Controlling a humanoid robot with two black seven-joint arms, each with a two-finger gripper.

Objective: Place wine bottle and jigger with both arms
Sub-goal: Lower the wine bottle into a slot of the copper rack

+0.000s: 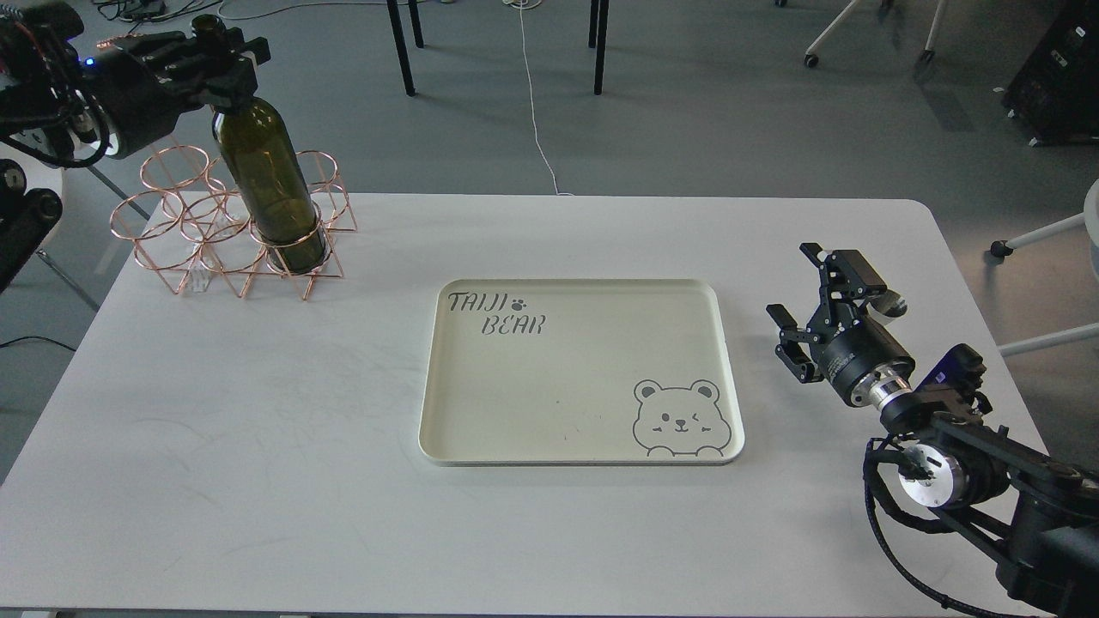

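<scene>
**Hidden and cut-off bits**

Wine bottle (268, 184) neck mostly covered by left gripper (210, 60); base sits behind the copper wire rack (185, 227) ring. Left arm runs off the left edge. Jigger (890, 303) largely hidden behind right gripper (811, 300), only a shiny sliver showing; contact unclear. Right arm cut by right and bottom edges. Table (258, 481) near edge cropped.

Even, soft daylight is filling the scene, and nothing is looking blown out. My left gripper's fingers (225, 53) are staying sharp; just below them the tall olive-green glass bottle (271, 184) is catching pale vertical reflections. Below and to the left of my right gripper's fingers (798, 343), the white rectangular table (258, 446) is carrying only faint, diffuse shadows.
</scene>
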